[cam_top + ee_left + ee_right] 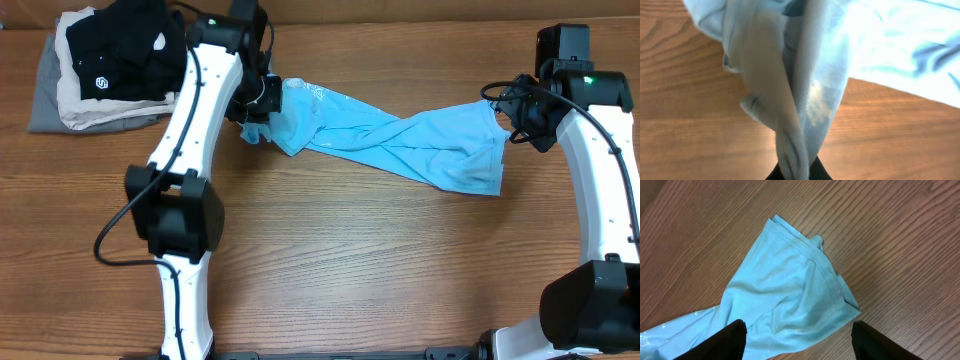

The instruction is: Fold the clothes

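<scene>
The sky-blue T-shirt [400,140] lies twisted and stretched across the far middle of the wooden table. My left gripper [258,118] is shut on its left end, which hangs bunched and twisted from the jaws in the left wrist view [797,165]. The shirt fills the top of that view [880,45]. My right gripper [515,115] is open at the shirt's right end. In the right wrist view its two black fingers [797,340] are spread wide over the hemmed corner of the shirt [790,290], which rests on the table.
A stack of folded garments sits at the far left corner: a black one with a small white logo [120,55] on top of beige [80,110] and grey [45,105] ones. The near half of the table [380,270] is bare wood.
</scene>
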